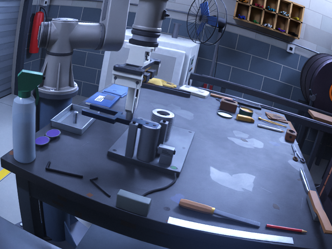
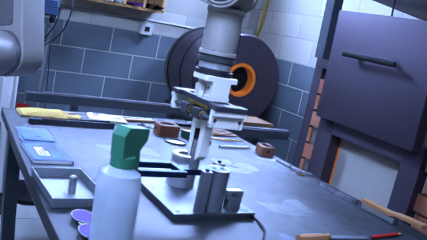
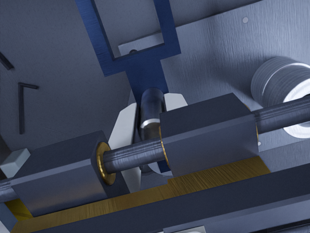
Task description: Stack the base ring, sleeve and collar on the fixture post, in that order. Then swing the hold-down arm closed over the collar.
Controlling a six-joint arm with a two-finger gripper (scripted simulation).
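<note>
My gripper (image 1: 130,112) (image 2: 196,159) (image 3: 150,118) has closed on the hold-down arm's small upright knob (image 3: 150,110). The hold-down arm (image 1: 107,115) (image 2: 163,169) (image 3: 135,47) is a dark blue flat bar with a rectangular loop end. It sticks out to the left of the fixture, swung away from the post. A grey ribbed stack of rings (image 1: 163,122) (image 2: 180,166) (image 3: 280,82) stands on the fixture plate (image 1: 152,144) behind the arm's pivot column (image 1: 148,142). I cannot tell the separate parts of the stack apart.
A shallow grey tray (image 1: 73,122) with a pin sits left of the fixture, under the arm's free end. A spray bottle (image 1: 24,120) stands at the table's left front corner. Two hex keys (image 1: 77,178) and a grey block (image 1: 133,201) lie in front.
</note>
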